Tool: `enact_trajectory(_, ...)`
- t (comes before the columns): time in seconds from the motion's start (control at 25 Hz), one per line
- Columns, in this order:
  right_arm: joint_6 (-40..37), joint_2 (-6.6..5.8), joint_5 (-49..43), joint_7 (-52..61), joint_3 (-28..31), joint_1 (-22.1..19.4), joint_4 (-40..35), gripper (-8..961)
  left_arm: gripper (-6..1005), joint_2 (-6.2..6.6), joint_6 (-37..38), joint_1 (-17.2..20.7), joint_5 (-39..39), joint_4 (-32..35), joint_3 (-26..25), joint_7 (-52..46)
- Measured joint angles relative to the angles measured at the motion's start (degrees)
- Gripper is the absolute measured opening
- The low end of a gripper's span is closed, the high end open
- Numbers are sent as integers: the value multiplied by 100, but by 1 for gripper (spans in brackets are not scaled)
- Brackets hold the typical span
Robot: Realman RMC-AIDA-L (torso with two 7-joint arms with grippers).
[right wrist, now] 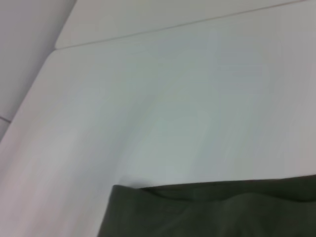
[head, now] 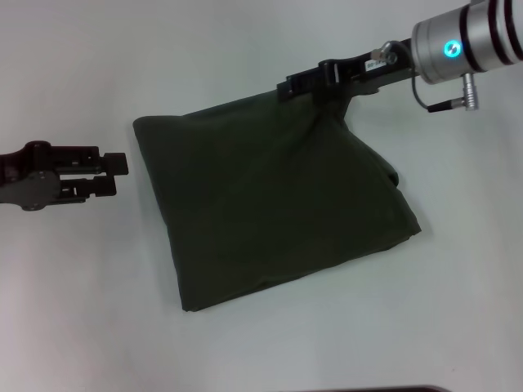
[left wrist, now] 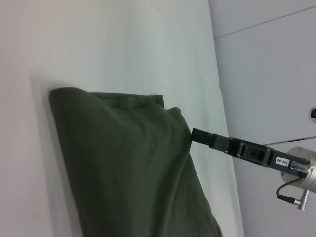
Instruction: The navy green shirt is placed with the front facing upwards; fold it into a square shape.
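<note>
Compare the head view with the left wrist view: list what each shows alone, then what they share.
Only the head view shows the left gripper, off the shirt's left side and apart from it, and the shirt's whole folded outline. Of the two, only the left wrist view shows a wall beyond the table's far edge. Both show the navy green shirt folded, plain side up, on the white table, with the right gripper at its far edge, where the cloth is lifted.

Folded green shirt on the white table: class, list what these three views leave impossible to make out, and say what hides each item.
- Green shirt, head view: front, neckline and sleeves are folded inside; only plain fabric shows.
- Right pincer, head and left wrist views: its tips meet the shirt's far edge, so the grip is unclear.
- Right wrist view: the picture's lower edge cuts off most of the shirt.
</note>
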Motion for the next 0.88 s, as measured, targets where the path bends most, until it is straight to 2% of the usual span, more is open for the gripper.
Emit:
enact_trajectory(0.24, 135, -65, -161, 132, 19, -70, -8, 837, 584, 9, 0, 0, -2, -6, 0, -2)
enact_trajectory(0.48, 332, -74, -337, 195, 82, -100, -27, 838, 584, 5, 0, 0, -6, -7, 0, -5)
enact_trajectory(0.68, -498, -66, -132, 81, 642, -119, -269, 838, 584, 1, 20, 15, -14, 8, 0, -5)
enact_trajectory(0.88, -714, -3, -140, -31, 700, -95, -298, 838, 584, 0, 22, -4, -27, 7, 0, -2)
